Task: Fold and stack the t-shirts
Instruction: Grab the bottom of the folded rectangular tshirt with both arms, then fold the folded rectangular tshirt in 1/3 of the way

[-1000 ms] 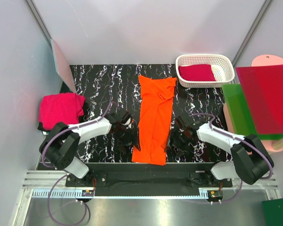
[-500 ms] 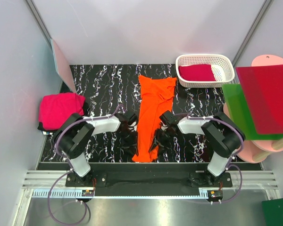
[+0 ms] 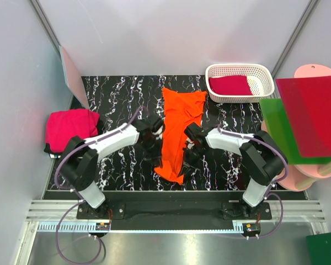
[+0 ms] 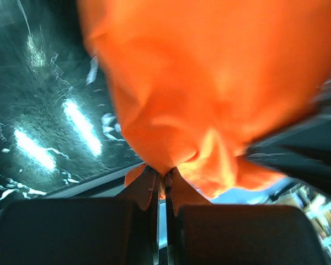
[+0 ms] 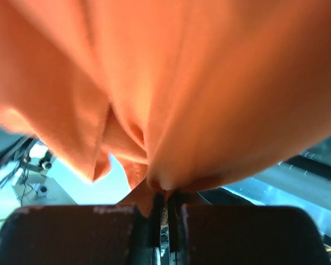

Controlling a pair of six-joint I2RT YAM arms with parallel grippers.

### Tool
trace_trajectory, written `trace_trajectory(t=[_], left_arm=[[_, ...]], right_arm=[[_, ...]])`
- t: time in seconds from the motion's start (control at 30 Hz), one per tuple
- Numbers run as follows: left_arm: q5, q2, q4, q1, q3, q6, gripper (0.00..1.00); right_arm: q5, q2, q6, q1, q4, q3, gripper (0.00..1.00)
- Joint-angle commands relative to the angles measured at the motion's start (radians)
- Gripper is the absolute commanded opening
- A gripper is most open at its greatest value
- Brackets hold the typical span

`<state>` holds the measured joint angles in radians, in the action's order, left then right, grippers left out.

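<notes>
The orange t-shirt (image 3: 178, 124) lies lengthwise down the middle of the black marbled table (image 3: 116, 96), its near end lifted and bunched. My left gripper (image 3: 153, 138) is shut on the shirt's left near edge. My right gripper (image 3: 190, 141) is shut on the right near edge. In the left wrist view the orange cloth (image 4: 209, 88) hangs from my pinched fingertips (image 4: 149, 185). Orange cloth (image 5: 171, 83) fills the right wrist view too, clamped at the jaws. A magenta t-shirt (image 3: 70, 128) sits folded at the table's left edge. A crimson t-shirt (image 3: 230, 85) lies in the white basket (image 3: 267, 77).
Stiff red (image 3: 314, 113) and green (image 3: 280, 130) plastic sheets overlap at the right, on pale pink rounded boards (image 3: 317, 70). Another pale board (image 3: 71, 74) leans at the back left wall. The rail with both arm bases (image 3: 171, 210) runs along the near edge.
Both grippers closed on the orange shirt's near corners and moved away from the bases, lifting the hem and drawing it toward the shirt's middle, so the cloth is narrower and shorter.
</notes>
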<state>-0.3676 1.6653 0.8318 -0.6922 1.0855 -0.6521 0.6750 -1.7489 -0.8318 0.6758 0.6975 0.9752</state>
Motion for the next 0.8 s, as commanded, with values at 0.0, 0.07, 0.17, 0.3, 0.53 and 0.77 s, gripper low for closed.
trace_trajectory(t=[0.0,0.07,0.17,0.3,0.53,0.77], left_arm=[[0.096,-0.084,0.124,0.014,0.207,-0.033,0.00],[0.098,-0.056,0.148,0.023,0.253,-0.047,0.00],[0.093,0.000,0.161,0.040,0.333,-0.041,0.00],[0.079,0.108,0.168,0.089,0.456,-0.015,0.00],[0.022,0.342,0.208,0.187,0.700,0.048,0.00],[-0.095,0.592,0.230,0.282,0.959,0.126,0.64]], right_arm=[[0.025,0.065,0.082,-0.008,0.163,0.141,0.01],[0.014,0.055,0.109,-0.021,0.207,0.183,0.01],[-0.028,0.029,0.175,-0.068,0.266,0.264,0.01],[-0.132,-0.044,0.259,-0.168,0.335,0.399,0.01],[-0.226,-0.276,0.376,-0.303,0.436,0.667,0.02],[-0.303,-0.575,0.408,-0.320,0.539,1.018,0.09]])
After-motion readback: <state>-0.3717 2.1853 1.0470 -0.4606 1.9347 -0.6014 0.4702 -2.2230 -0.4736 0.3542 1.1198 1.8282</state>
